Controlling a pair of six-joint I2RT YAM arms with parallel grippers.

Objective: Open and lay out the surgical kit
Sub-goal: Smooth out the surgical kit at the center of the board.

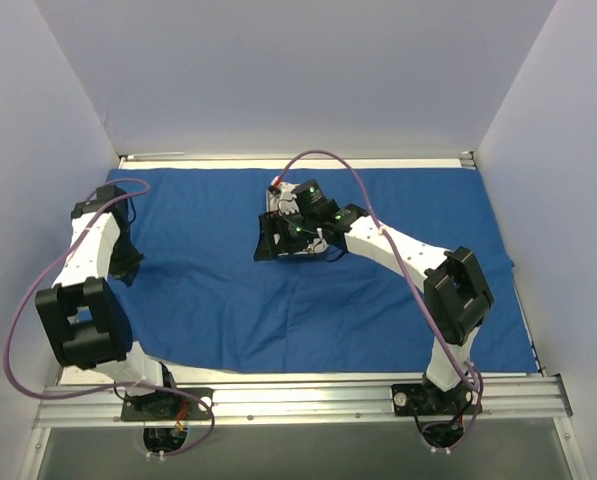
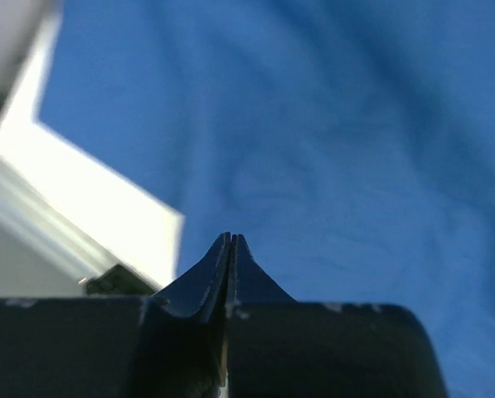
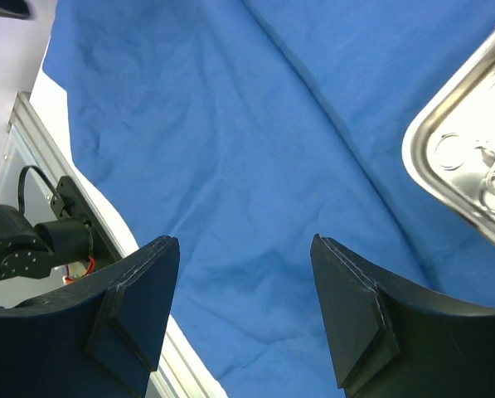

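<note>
The large royal-blue cloth wrap [image 1: 398, 210] lay opened flat and lightly creased over most of the white counter [image 2: 106, 207], reaching from the back wall towards the near edge, where it curved away from the counter's near left corner. On it, seen by the right wrist camera, sat the small shiny rectangular steel tray [image 3: 471, 116], only one rounded corner in that view, with the thin silver finger rings of the scissor-like instruments [image 3: 450, 152] lying inside it; how many instruments there were could not be told. From above, the tray was largely hidden under the right arm's wrist near the middle of the cloth. The right gripper [image 3: 243, 249] hung over bare cloth just beside the tray, its black fingers [image 3: 139, 307] spread wide with nothing between them, pointing towards the near left of the counter. The left gripper [image 2: 230, 240] was pressed together, its two tips meeting in a thin seam with nothing pinched, held above the cloth close to the left edge, well apart from the tray. A silver aluminium rail [image 1: 308, 400] ran along the near edge of the counter and carried both arm bases. Purple cables [image 1: 328, 158] looped over each arm, and plain pale walls [image 1: 298, 70] closed the counter in on three sides.
</note>
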